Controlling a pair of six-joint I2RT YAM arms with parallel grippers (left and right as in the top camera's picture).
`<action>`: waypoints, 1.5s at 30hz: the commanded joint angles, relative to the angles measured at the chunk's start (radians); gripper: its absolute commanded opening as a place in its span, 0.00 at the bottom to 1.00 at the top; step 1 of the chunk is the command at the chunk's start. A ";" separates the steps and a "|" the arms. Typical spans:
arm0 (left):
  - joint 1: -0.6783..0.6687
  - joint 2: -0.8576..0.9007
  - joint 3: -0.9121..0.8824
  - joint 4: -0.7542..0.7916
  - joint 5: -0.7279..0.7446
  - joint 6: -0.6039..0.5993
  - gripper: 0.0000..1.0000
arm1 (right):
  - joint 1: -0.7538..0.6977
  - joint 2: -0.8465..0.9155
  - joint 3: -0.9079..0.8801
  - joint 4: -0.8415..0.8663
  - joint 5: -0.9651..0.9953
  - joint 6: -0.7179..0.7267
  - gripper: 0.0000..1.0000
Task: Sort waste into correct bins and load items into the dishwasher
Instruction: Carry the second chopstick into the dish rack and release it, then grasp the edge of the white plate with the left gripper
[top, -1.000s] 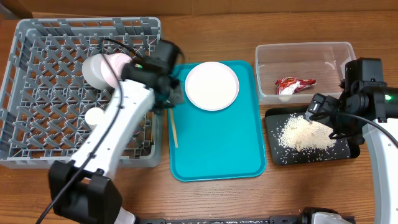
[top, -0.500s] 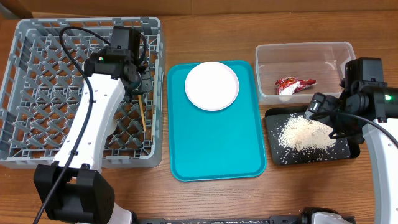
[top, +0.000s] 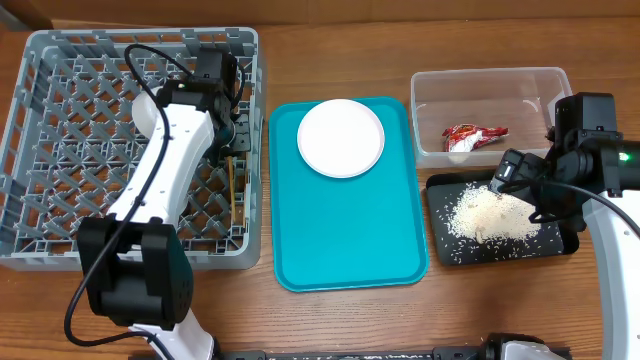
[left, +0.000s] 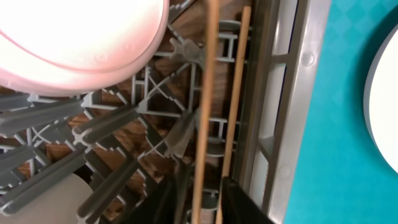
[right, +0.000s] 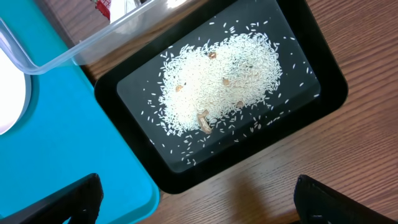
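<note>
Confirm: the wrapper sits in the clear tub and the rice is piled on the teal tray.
Not the teal tray: the rice is piled on the black tray, per the right wrist view. The wrapper is in the clear tub.

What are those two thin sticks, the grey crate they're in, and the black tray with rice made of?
The sticks look like bare wood or bamboo: tan and matte. The grey crate appears to be moulded plastic: uniform colour, lattice ribs. The black tray seems to be plastic with a soft sheen, though that's uncertain.

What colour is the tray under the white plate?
The tray is teal, clearest in the overhead view.
</note>
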 joint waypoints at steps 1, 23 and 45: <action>0.003 0.016 0.020 0.006 0.005 0.011 0.31 | -0.005 -0.004 0.009 0.003 -0.001 -0.006 1.00; -0.300 -0.036 0.048 0.188 0.153 0.238 0.63 | -0.005 -0.004 0.009 0.011 -0.001 0.002 1.00; -0.465 0.264 0.048 0.357 0.158 0.355 0.75 | -0.005 -0.004 0.009 0.008 0.000 0.001 1.00</action>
